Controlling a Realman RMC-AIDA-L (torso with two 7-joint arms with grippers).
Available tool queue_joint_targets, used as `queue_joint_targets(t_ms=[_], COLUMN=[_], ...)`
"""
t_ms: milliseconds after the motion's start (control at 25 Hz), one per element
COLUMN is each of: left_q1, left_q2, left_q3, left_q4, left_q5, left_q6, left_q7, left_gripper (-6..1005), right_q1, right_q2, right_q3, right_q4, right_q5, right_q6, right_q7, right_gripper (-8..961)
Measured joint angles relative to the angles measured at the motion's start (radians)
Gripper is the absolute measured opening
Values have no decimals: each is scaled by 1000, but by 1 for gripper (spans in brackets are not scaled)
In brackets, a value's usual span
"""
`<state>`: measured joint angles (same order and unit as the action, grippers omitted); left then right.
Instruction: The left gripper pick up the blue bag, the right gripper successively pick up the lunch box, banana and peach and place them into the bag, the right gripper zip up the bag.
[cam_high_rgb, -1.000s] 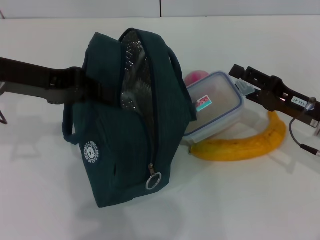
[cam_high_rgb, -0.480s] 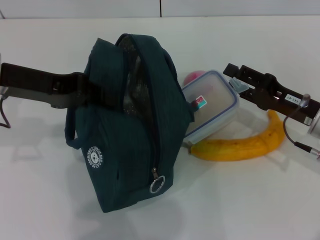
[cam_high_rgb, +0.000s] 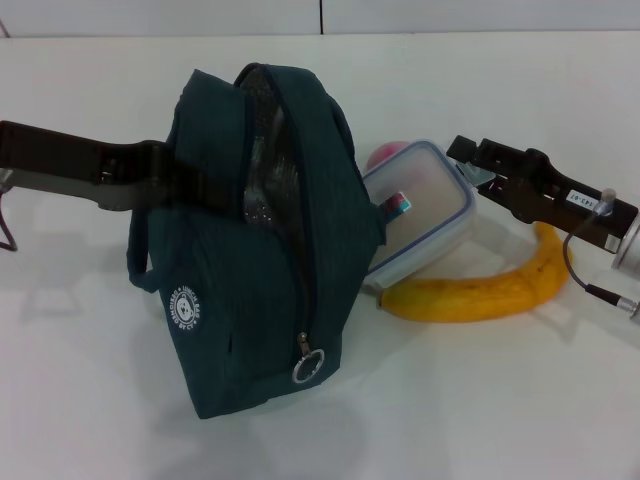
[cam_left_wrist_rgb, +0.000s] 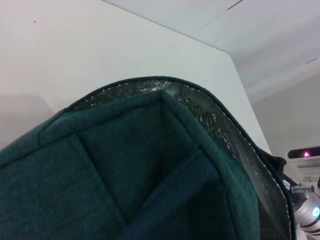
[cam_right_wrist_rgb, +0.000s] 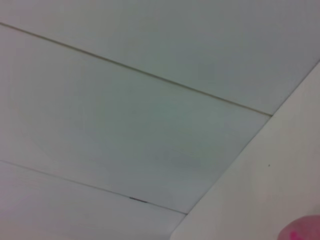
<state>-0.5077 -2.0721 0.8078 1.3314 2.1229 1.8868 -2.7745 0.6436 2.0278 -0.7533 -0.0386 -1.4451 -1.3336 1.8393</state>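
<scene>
The blue bag stands tilted on the white table, its top open and the foil lining showing. My left gripper comes in from the left and is shut on the bag's upper side. The left wrist view is filled with the bag's fabric and lining. The lunch box is tilted, its left end hidden behind the bag. My right gripper is closing on its right end. The banana lies in front of the box. The peach peeks out behind it, and a pink edge of the peach shows in the right wrist view.
The ring zipper pull hangs low on the bag's front, and a round white logo sits on its side. A loose handle loop droops on the left. A thin cable trails from the right arm above the banana's end.
My right gripper has moved slightly left and is closing on the lunch box. The bag has swung slightly and its opening looks narrower.
</scene>
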Motion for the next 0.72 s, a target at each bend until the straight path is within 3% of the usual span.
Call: queue_joint_targets(t_ms=[200,280,560,720], left_q1=[0,0,1,9], left_q2=[1,2,5,5], left_q3=[-2,-2,-3,-5], left_q4=[0,0,0,2], left_q5=[0,0,0,0], left_q6=[0,0,0,0], left_q7=[10,12,15,16], left_gripper=[39,39,39,39], right_q1=[4,5,-1,-16], right_q2=[0,0,0,-2], right_q3=[-7,-8,0,1], right_q4=[0,0,-9,-12], right_q5=[4,4,7,24], right_q6=[4,5,0,-17], right_q7=[0,-1,-5,-4], right_gripper=[569,342,150,97])
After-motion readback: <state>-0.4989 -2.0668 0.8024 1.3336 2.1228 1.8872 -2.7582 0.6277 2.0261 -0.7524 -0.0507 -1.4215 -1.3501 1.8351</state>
